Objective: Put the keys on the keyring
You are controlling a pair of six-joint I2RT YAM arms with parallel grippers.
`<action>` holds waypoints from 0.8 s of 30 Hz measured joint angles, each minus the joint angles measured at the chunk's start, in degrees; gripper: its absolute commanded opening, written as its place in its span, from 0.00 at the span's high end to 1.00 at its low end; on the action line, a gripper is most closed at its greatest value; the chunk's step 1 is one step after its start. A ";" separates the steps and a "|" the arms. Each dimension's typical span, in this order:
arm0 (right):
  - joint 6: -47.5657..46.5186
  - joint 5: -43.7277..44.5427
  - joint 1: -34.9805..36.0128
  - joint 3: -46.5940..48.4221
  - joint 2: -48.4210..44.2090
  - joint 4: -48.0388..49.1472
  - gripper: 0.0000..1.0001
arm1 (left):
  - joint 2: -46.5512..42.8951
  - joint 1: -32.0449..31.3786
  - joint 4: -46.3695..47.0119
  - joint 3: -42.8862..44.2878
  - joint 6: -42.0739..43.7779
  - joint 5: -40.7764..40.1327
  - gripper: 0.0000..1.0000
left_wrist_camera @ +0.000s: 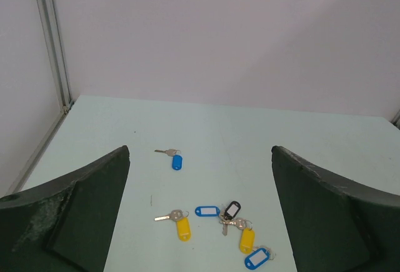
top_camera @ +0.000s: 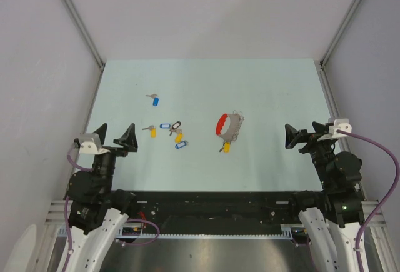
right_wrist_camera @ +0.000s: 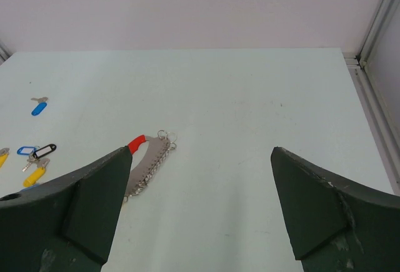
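The keyring (top_camera: 229,127), a red arc joined to silvery links, lies flat mid-table; in the right wrist view the keyring (right_wrist_camera: 150,162) is partly hidden behind my left finger. The keys lie loose: one with a blue tag (top_camera: 154,100) far left, one with a yellow tag (top_camera: 151,131), a cluster with blue, black and yellow tags (top_camera: 176,134), and a yellow-tagged one (top_camera: 225,149) touching the keyring's near end. The left wrist view shows the cluster (left_wrist_camera: 236,221) ahead. My left gripper (top_camera: 116,136) and right gripper (top_camera: 304,136) hover open and empty at the table's near corners.
Grey walls with aluminium posts (top_camera: 322,62) enclose the pale green table (top_camera: 275,90) on three sides. The arm bases and a dark rail (top_camera: 206,200) run along the near edge.
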 measured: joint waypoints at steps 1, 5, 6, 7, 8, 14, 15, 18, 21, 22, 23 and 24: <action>-0.02 0.02 -0.02 0.00 0.00 0.00 0.00 | 0.00 0.00 -0.02 0.00 0.00 0.00 0.00; 0.00 0.02 -0.04 0.00 0.00 0.00 0.00 | 0.00 0.02 -0.02 0.00 0.00 0.02 0.00; 0.00 0.02 -0.04 0.00 0.00 0.00 0.00 | 0.00 0.00 -0.02 0.00 -0.02 0.02 0.00; 0.02 0.02 -0.04 0.00 0.00 0.00 0.01 | 0.00 0.02 -0.02 0.00 -0.02 0.02 0.00; 0.13 0.02 -0.04 0.00 0.00 0.00 0.00 | 0.00 0.02 -0.02 0.00 0.00 0.02 0.00; 1.03 0.09 -0.04 0.00 0.00 -0.02 0.00 | 0.00 0.00 -0.02 0.00 -0.02 0.02 0.00; 1.09 0.09 -0.04 0.00 0.00 -0.02 0.00 | 0.00 0.00 -0.02 0.00 -0.02 0.02 0.00; 1.33 0.09 -0.04 0.00 0.00 -0.02 0.00 | 0.02 0.02 -0.02 0.00 0.00 0.02 0.00; 1.88 0.13 -0.04 0.00 0.02 -0.04 0.00 | 0.02 0.00 -0.02 0.00 -0.02 0.02 0.00; 2.12 0.35 -0.04 0.00 0.04 -0.04 0.00 | 0.02 0.02 -0.02 0.00 -0.02 0.02 0.00; 2.29 0.59 -0.04 0.00 0.17 -0.07 0.00 | 0.02 0.00 -0.02 0.00 -0.02 0.02 0.00; 2.56 0.83 -0.04 0.00 0.39 -0.04 0.01 | 0.02 0.02 -0.04 0.00 -0.02 0.02 0.00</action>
